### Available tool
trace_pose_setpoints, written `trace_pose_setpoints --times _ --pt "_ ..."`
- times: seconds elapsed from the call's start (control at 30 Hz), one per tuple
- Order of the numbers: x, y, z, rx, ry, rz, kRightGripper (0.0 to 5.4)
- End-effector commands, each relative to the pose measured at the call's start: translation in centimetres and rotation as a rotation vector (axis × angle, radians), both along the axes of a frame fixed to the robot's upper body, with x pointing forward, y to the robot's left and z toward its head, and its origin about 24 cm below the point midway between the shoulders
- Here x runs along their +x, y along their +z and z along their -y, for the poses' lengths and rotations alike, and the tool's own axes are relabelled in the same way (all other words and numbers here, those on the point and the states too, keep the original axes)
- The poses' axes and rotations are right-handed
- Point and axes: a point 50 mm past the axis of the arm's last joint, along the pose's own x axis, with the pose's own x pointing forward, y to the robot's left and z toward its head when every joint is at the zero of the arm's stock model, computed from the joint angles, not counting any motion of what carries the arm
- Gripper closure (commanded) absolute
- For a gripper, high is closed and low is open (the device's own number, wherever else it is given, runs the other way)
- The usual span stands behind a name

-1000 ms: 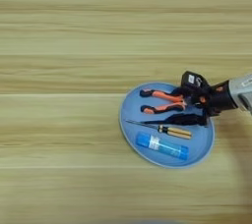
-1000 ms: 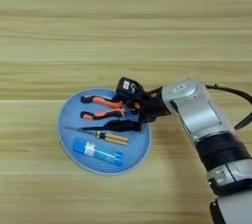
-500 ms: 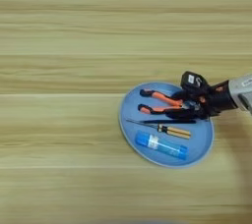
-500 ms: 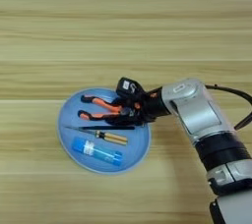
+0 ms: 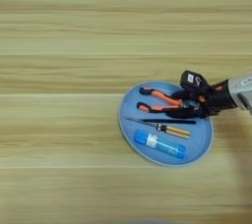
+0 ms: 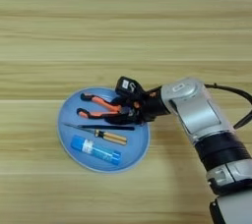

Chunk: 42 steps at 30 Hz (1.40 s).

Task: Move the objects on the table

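Across the left and far part of the bench (image 5: 74,31) only bare wood shows. Right of centre, near side, lies a blue plate (image 6: 66,142) with all four objects in it: the pliers (image 6: 101,107) on its far side, a slim black tool and the screwdriver (image 6: 101,132) in the middle, the tube (image 6: 95,150) nearest. The pliers look stiff and rather heavy, best taken at the rubber handles; the tube is light and may roll. At the right, the gripper (image 6: 129,111) lies over the pliers' head, touching it, with the jaws closed on it.
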Motion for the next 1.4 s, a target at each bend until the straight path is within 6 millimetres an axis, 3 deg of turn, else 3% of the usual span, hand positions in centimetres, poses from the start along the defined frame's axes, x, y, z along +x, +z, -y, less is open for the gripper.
trace_pose_setpoints --times 0.03,0.47,0.73,0.97,1.1,1.4 --pt "1.5 4.4 -0.3 0.024 0.016 0.171 3.09" --pt "2.5 7.5 1.1 0.070 -0.051 0.268 3.09" --pt "4.1 9.0 3.5 0.079 -0.184 0.329 3.09" --pt "5.4 8.6 5.9 0.055 -0.333 0.343 3.09" --pt "5.9 7.0 7.7 0.009 -0.436 0.315 3.09" --pt "5.8 3.9 9.1 -0.031 -0.520 0.241 3.09"
